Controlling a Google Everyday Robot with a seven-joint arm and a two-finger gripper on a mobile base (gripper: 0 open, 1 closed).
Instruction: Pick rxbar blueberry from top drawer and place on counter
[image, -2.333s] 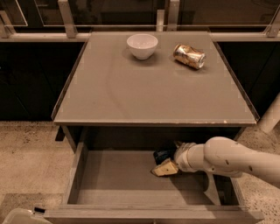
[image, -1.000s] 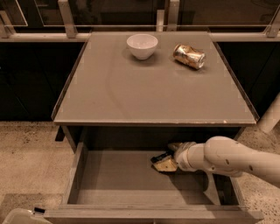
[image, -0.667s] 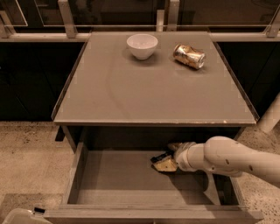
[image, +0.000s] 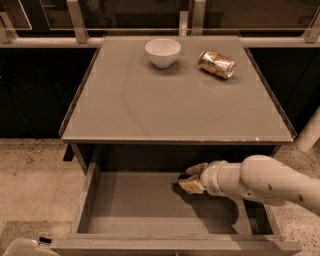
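1 tool (image: 193, 177) grips rxbar blueberry (image: 183, 176) inside top drawer (image: 130, 205).

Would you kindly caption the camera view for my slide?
Gripper deep in the open top drawer by the rxbar blueberry; bowl and can on the counter.

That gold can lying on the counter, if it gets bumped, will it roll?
Likely yes: the can lies on its side on the flat counter. Its shiny metal skin looks slippery, so it may also skid. The gripper is down in the top drawer, away from it.
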